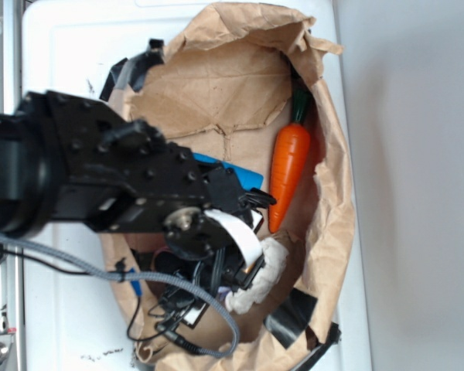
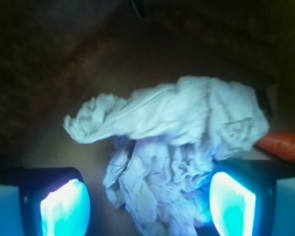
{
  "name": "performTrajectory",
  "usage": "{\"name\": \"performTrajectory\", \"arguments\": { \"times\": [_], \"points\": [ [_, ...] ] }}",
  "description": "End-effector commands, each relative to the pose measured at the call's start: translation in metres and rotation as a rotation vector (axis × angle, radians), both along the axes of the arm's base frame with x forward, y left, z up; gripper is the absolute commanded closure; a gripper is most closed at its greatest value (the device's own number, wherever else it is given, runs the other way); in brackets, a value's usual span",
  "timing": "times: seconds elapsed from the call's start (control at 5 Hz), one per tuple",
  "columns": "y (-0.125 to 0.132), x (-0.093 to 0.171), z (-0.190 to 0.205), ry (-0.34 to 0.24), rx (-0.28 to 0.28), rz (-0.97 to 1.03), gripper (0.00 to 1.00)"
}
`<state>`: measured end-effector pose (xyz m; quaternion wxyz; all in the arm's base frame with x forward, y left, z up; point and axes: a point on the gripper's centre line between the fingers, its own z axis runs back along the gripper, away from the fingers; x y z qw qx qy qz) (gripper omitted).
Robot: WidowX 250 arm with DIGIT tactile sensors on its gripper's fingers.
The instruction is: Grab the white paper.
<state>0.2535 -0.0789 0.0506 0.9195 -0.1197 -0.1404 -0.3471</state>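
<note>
The white paper (image 1: pixel 264 272) is a crumpled off-white lump lying inside the brown paper bag (image 1: pixel 216 85), just below the orange carrot (image 1: pixel 288 171). In the wrist view the white paper (image 2: pixel 177 147) fills the middle and reaches down between my two glowing blue pads (image 2: pixel 65 206). My gripper (image 2: pixel 147 204) is open around the paper's lower part; the right pad touches or nearly touches it, and the left pad stands apart from it. In the exterior view my gripper (image 1: pixel 243 267) is low inside the bag, partly hidden by the black arm.
The carrot tip (image 2: pixel 282 145) shows at the right of the wrist view. A blue object (image 1: pixel 236 171) lies under the arm. Black tape patches (image 1: pixel 294 317) sit on the bag's rim. A grey cable (image 1: pixel 139 282) loops below the arm. The bag walls stand close around.
</note>
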Motion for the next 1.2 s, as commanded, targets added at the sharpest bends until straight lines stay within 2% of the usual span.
{"name": "performTrajectory", "arguments": {
  "times": [0.0, 0.2, 0.8, 1.0],
  "points": [
    [-0.010, 0.008, 0.011, -0.048, 0.014, 0.032, 0.00],
    [-0.010, 0.010, 0.006, -0.045, 0.038, 0.035, 0.00],
    [-0.010, 0.010, 0.006, -0.045, 0.038, 0.035, 0.00],
    [0.000, 0.017, 0.011, -0.067, 0.015, 0.087, 0.00]
  ]
}}
